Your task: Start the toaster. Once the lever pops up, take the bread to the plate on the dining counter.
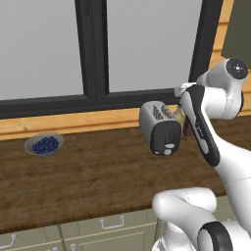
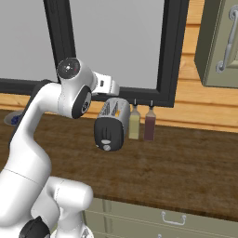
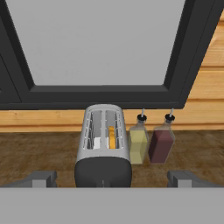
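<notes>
From the left base view, the toaster [image 1: 160, 127] stands on the wood counter [image 1: 98, 181] just in front of the arm's hand. From the right base view, two bottles [image 2: 142, 123] stand just beside it. In the hand view, the gripper [image 3: 112, 179] has its fingers spread wide, the toaster between and just ahead of them, with the bread [image 3: 112, 137] in its right slot.

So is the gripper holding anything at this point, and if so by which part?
Nothing is held. The gripper is open, its fingertips wide apart, short of the toaster; the bread sits in a slot.
</notes>
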### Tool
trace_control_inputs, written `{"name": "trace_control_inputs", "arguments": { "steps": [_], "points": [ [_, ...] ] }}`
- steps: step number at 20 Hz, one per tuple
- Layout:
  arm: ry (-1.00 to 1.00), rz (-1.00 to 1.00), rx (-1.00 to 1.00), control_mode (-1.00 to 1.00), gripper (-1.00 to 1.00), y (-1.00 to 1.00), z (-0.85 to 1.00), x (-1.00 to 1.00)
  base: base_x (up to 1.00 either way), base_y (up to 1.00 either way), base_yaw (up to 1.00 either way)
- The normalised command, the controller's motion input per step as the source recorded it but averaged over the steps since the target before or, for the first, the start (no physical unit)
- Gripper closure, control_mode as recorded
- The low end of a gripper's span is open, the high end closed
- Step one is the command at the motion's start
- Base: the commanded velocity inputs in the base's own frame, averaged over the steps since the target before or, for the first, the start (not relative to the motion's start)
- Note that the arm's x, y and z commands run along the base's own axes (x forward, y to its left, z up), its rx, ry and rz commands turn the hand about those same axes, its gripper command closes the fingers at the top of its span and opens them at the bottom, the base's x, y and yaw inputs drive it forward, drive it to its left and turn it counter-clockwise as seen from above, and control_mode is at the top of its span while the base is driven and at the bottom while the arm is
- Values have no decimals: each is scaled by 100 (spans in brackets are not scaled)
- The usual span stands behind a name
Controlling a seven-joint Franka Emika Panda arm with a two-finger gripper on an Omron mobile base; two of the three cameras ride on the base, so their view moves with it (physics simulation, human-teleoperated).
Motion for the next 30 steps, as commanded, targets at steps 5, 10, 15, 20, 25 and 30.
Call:
{"name": "trace_control_inputs", "arguments": {
  "steps": [5, 10, 15, 20, 25, 30],
  "points": [
    [0, 0, 0, -100, -100, 0, 0, 0, 0, 0, 0],
    [0, 0, 0, -100, -100, 0, 0, 0, 0, 0, 0],
    [0, 0, 0, -100, -100, 0, 0, 0, 0, 0, 0],
    [0, 0, 0, -100, -100, 0, 0, 0, 0, 0, 0],
    [0, 0, 0, -100, -100, 0, 0, 0, 0, 0, 0],
    [0, 0, 0, -100, -100, 0, 0, 0, 0, 0, 0]
  ]
}}
